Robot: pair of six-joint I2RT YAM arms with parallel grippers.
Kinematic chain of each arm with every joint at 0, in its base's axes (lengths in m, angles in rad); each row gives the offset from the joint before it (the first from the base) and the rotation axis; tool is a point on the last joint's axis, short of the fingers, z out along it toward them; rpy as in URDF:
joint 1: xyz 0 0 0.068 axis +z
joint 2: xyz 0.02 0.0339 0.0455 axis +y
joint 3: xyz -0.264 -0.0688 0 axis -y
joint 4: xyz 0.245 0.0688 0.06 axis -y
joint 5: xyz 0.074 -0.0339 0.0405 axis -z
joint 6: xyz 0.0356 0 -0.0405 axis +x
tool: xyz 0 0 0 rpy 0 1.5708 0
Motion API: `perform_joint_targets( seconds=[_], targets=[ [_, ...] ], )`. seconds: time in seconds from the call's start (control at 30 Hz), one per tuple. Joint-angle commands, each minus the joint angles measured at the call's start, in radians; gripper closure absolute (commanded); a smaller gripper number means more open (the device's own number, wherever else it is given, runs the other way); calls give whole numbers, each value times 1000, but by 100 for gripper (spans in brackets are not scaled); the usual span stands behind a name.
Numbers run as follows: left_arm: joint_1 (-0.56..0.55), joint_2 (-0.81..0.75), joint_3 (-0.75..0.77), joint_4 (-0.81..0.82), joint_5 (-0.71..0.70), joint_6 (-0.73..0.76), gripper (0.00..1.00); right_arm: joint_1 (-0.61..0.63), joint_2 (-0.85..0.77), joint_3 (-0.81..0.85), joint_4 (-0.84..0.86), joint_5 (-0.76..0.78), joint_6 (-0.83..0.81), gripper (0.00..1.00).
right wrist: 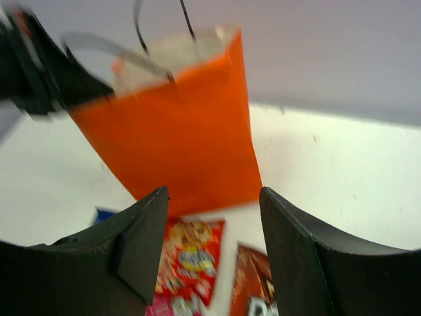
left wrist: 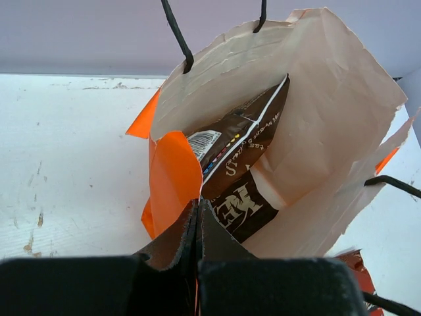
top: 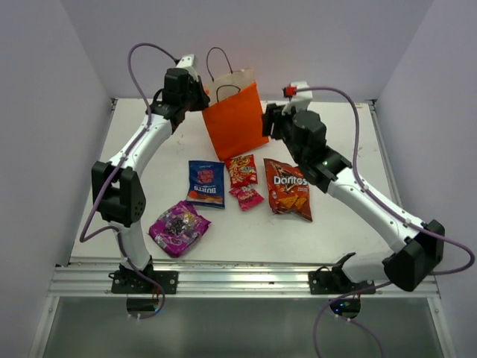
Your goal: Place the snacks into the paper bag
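The orange paper bag (top: 235,123) stands upright at the back of the table. My left gripper (top: 203,95) is shut on the bag's left rim (left wrist: 172,178), and a brown Kettle chips bag (left wrist: 243,171) sits inside. Just right of the paper bag (right wrist: 177,131), my right gripper (top: 267,123) hangs open with nothing between its fingers. On the table in front lie a Doritos bag (top: 288,188), a red-yellow packet (top: 241,170), a small pink-red packet (top: 247,197), a blue bag (top: 206,183) and a purple bag (top: 179,227).
The white table (top: 350,149) is walled on the left, back and right. A metal rail (top: 246,282) with both arm bases runs along the near edge. The bag's black loop handles (left wrist: 176,33) stick up above its rim.
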Motion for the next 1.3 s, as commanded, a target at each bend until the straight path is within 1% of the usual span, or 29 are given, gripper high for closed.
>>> perform_joint_targets(
  seconds=[0.0, 0.03, 0.07, 0.17, 0.23, 0.27, 0.3, 0.37, 0.57, 0.67, 0.77, 0.83, 0.87, 0.9, 0.93, 1.03, 1.07, 1.17, 1.27],
  targets=[
    [-3, -45, -11, 52, -9, -8, 100, 3, -97, -199, -144, 38, 56, 39],
    [-3, -43, -8, 57, -12, -3, 100, 3, -109, -240, -160, 31, 69, 39],
    [-3, -42, -6, 60, -15, 3, 100, 3, -120, -315, -161, 28, 95, 39],
    [-3, -27, 24, 51, -40, 35, 100, 3, -119, -394, -154, 12, 127, 39],
    [-3, -17, 43, 45, -66, 64, 100, 3, -81, -405, -147, 7, 141, 39],
    [-3, -14, 47, 41, -66, 75, 100, 3, -65, -405, -144, -4, 144, 39],
    [-3, -13, 55, 40, -105, 95, 100, 3, -45, -403, -140, -13, 146, 40],
    [-3, -8, 63, 43, -116, 110, 100, 5, 15, -405, -109, -42, 152, 40],
    [-4, -8, 49, 46, -96, 113, 100, 9, 226, -357, -78, -94, 201, 44],
    [-9, -16, 31, 55, -87, 109, 100, 25, 329, -317, -97, -61, 218, 46],
    [-15, -19, 18, 58, -80, 104, 100, 52, 401, -271, -133, 11, 215, 47],
    [-18, -24, 14, 63, -75, 103, 100, 71, 420, -254, -161, 77, 221, 48],
    [-18, -24, 11, 63, -75, 103, 100, 75, 426, -241, -172, 102, 228, 58],
    [-20, -25, 9, 64, -75, 103, 100, 78, 433, -236, -201, 120, 236, 66],
    [-21, -28, 6, 66, -75, 104, 100, 80, 437, -228, -212, 149, 250, 78],
    [-21, -34, 3, 67, -75, 103, 100, 78, 440, -228, -258, 194, 273, 93],
    [-23, -34, 0, 69, -75, 103, 100, 78, 438, -231, -264, 197, 273, 100],
    [-23, -39, -5, 69, -75, 103, 100, 80, 418, -239, -287, 205, 265, 100],
    [-23, -45, -6, 69, -47, 103, 100, 78, 311, -234, -315, 220, 256, 100]
  ],
)
